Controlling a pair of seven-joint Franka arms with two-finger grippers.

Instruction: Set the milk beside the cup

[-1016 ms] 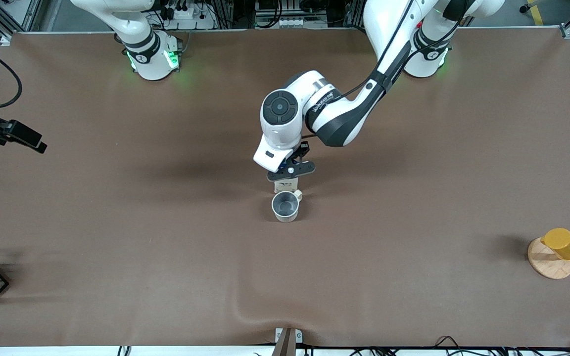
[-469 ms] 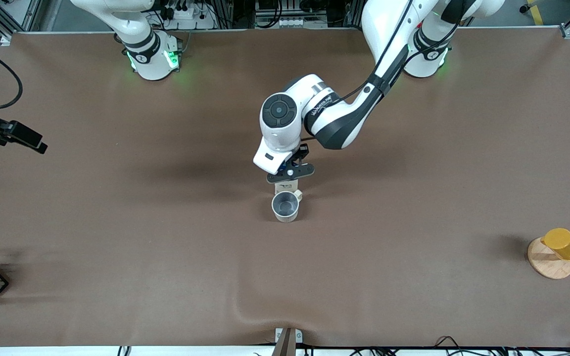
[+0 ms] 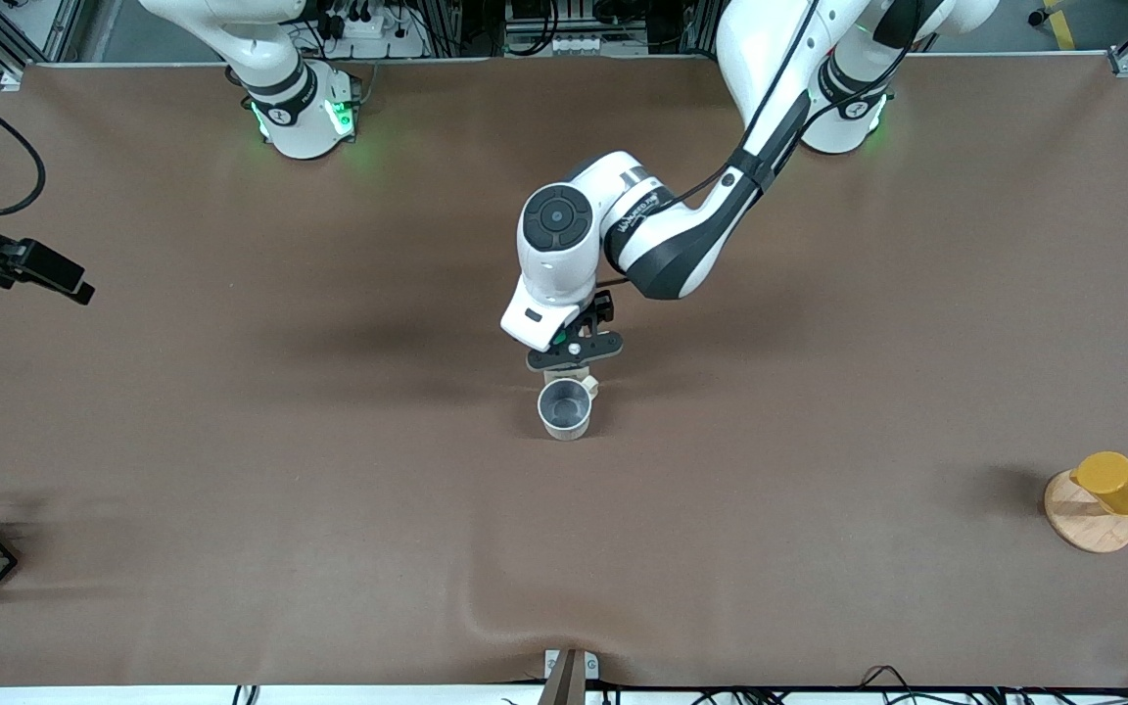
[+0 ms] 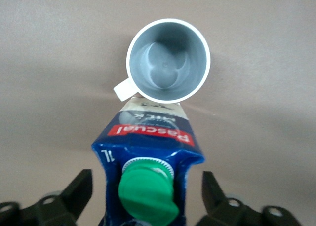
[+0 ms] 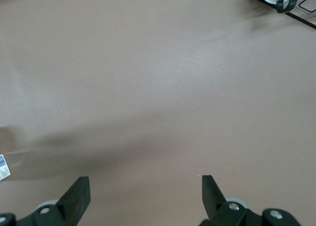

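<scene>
Milk [image 4: 148,152] upright, cap up, beside cup [image 4: 168,59], left pincer [image 4: 147,196] open

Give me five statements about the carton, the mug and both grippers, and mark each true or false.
1. The dark-blue and white milk carton stands right beside the cream-white ceramic mug. True.
2. The left gripper is shut on the carton. False: its fingers stand apart from the carton's sides.
3. The mug lies tipped over. False: it stands upright.
4. The carton's green cap is on. True.
5. The right gripper holds the mug. False: it is open over bare table.
</scene>
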